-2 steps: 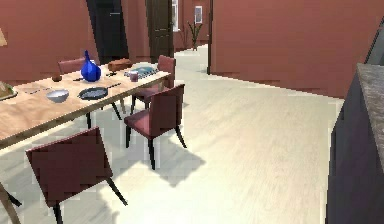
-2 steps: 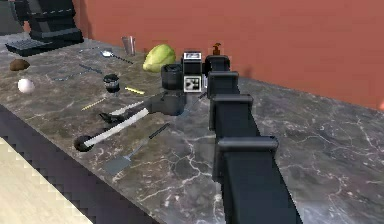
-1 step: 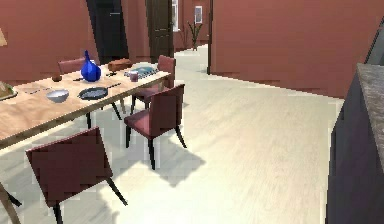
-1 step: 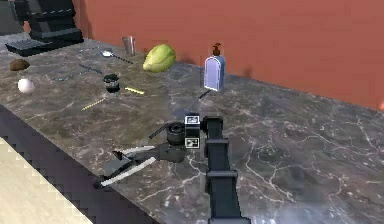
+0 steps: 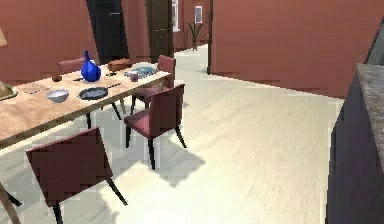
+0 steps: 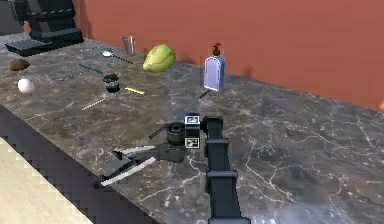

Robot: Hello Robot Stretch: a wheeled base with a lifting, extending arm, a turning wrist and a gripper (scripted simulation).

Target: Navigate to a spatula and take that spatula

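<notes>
Honestly can't tell if the hand (image 6: 108,169) holds anything, but the thin pale utensil (image 6: 97,102) I'd guess is the spatula lies on the counter (image 6: 290,135) up-left of it, long axis slanting up-right.

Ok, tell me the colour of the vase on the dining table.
The vase is deep blue; the forward view shows it best.

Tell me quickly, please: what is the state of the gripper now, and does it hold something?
Gripper: open; it is at the marble counter, and whether it holds anything cannot be told.
</notes>
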